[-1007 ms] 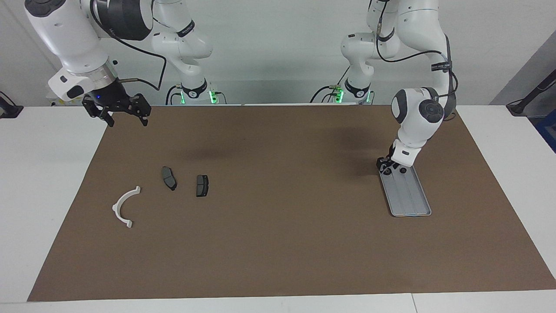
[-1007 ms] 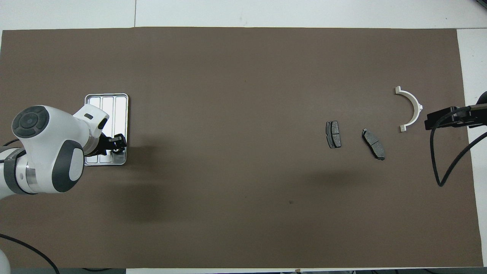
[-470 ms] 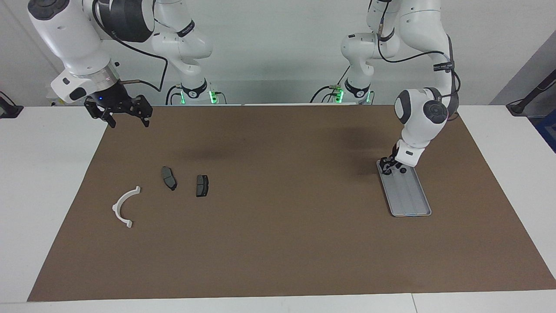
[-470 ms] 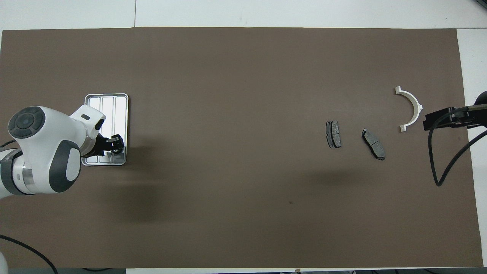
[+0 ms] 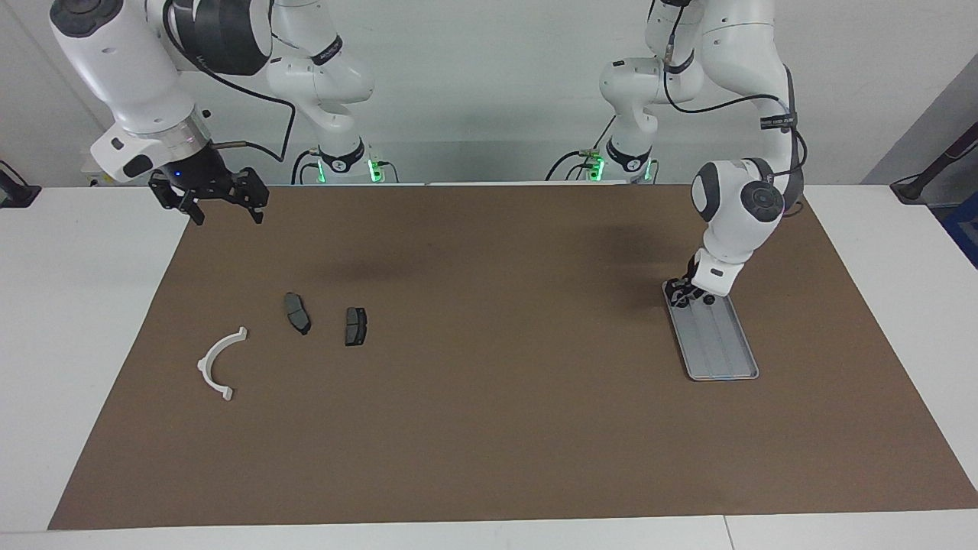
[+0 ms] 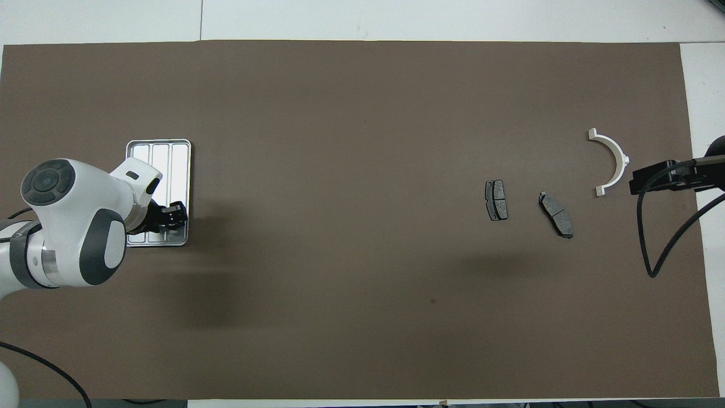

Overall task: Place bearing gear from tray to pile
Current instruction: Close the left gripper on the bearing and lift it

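Observation:
The silver-grey ribbed tray lies toward the left arm's end of the table. My left gripper is down in the tray's end nearer the robots. The bearing gear is hidden among the gripper's dark parts, and I cannot tell whether it is gripped. The pile lies toward the right arm's end: a white semicircular bracket and two dark brake pads. My right gripper hangs open and empty over the mat's corner by its own base, where the arm waits.
A brown mat covers most of the white table. A black cable loops down from the right arm near the bracket. Nothing else stands on the mat between tray and pile.
The left arm's wrist has shifted a little above the tray while its gripper stays at the same end. The right gripper held still.

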You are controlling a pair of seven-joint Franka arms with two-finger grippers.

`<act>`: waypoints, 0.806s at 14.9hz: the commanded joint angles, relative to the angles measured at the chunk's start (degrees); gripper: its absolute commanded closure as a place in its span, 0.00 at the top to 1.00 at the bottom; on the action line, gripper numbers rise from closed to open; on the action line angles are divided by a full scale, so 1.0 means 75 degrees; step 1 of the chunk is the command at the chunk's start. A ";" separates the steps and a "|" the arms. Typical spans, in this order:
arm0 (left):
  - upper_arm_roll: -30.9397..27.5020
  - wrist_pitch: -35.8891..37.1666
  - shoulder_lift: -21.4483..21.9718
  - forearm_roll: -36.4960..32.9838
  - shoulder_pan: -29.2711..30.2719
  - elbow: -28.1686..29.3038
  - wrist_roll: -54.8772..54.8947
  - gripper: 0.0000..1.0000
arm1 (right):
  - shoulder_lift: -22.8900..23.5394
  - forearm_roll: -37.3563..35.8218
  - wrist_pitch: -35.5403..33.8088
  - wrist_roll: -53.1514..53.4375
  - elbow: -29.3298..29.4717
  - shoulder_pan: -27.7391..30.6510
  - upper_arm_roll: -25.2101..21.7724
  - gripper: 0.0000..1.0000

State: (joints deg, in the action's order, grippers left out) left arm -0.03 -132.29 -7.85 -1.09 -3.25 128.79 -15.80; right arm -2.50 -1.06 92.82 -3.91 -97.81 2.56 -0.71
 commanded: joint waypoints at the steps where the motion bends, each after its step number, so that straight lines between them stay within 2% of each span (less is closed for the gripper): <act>1: -0.0032 -0.0209 -0.0007 -0.0088 -0.0012 0.0102 0.0033 0.41 | -0.0229 0.0141 0.0234 0.0017 -0.0294 0.0034 0.0025 1.00; 3: -0.0020 -0.0209 -0.0008 -0.0088 -0.0024 0.0090 0.0033 0.32 | -0.0206 0.0141 0.0234 0.0006 -0.0224 0.0034 0.0037 1.00; 6: -0.0031 -0.0198 -0.0008 -0.0077 -0.0024 0.0090 0.0033 0.06 | -0.0205 0.0141 0.0234 -0.0006 -0.0236 0.0034 0.0037 1.00; 7: -0.0032 -0.0174 -0.0008 -0.0077 -0.0024 0.0055 0.0033 0.01 | -0.0217 0.0141 0.0234 0.0017 -0.0259 0.0034 0.0037 1.00; 10: -0.0008 0.0525 -0.0206 -0.0042 -0.0071 -0.0762 -0.0095 0.00 | -0.0217 0.0141 0.0327 0.0123 -0.0282 0.0023 0.0048 1.00; 12: -0.0020 0.1089 -0.0254 0.0331 -0.0315 -0.1431 -0.0597 0.00 | -0.0217 0.0141 0.0596 0.0239 -0.0294 -0.0129 0.0060 1.00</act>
State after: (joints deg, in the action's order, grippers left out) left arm 0.17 -129.15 -8.26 -0.36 -3.56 124.26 -17.00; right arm -2.61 -1.02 94.63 -3.85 -97.88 2.26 -0.55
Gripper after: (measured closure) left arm 0.648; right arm 0.000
